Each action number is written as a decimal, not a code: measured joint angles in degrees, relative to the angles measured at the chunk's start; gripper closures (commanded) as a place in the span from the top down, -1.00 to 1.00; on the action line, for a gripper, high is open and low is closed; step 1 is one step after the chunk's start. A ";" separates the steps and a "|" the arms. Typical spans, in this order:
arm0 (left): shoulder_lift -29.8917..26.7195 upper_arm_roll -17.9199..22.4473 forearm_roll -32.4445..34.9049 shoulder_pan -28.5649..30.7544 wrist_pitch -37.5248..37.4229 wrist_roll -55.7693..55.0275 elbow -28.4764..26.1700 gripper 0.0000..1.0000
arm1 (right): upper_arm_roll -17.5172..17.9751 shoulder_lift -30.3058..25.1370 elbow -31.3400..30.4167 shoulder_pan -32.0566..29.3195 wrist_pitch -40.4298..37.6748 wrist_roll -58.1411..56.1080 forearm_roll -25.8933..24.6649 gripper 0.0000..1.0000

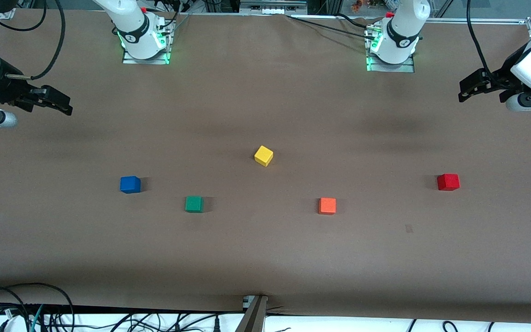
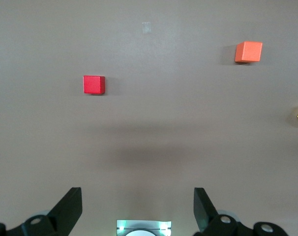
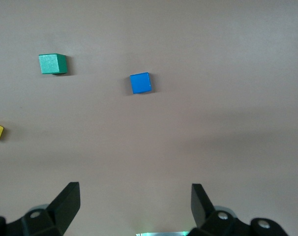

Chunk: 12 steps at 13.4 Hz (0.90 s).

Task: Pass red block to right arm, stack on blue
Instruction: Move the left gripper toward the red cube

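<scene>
Resting flat on the table (image 1: 265,258): red block (image 1: 448,181), likely light, rigid, squarely graspable across opposite faces. Hovering above with fingers spread: left gripper (image 2: 137,209). Waiting with fingers apart: right gripper (image 3: 135,206).

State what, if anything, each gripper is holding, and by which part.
Nothing is held. The left gripper and right gripper are both open and empty above the table; the red block and blue block lie untouched.

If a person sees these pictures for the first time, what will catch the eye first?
Five bright cubes dot the brown table: the red block alone toward the left arm's end, the blue block toward the right arm's end, and the yellow block between them. Both the left claw and the right claw hang open above the table ends.
</scene>
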 measured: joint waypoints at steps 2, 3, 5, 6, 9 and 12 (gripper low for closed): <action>0.00 0.00 0.00 0.00 0.00 0.02 0.12 1.00 | -0.08 0.00 0.00 -0.01 0.00 0.00 0.00 1.00; 0.00 0.00 0.00 0.00 0.00 0.02 0.22 1.00 | -0.08 0.00 0.00 0.00 0.03 0.00 0.00 1.00; 0.00 0.00 0.00 0.00 0.00 0.02 0.39 1.00 | -0.08 0.00 0.00 0.00 0.04 0.00 0.00 1.00; 0.00 0.00 0.00 0.00 0.00 0.02 0.43 1.00 | -0.09 0.00 0.00 0.00 0.04 0.00 0.00 1.00; 0.13 0.00 0.00 0.00 0.00 0.04 0.65 1.00 | -0.10 0.00 0.00 0.00 0.06 0.00 0.00 1.00; 0.98 0.04 0.00 0.08 0.00 0.04 1.14 1.00 | -0.11 0.00 0.00 0.00 0.10 0.00 0.00 1.00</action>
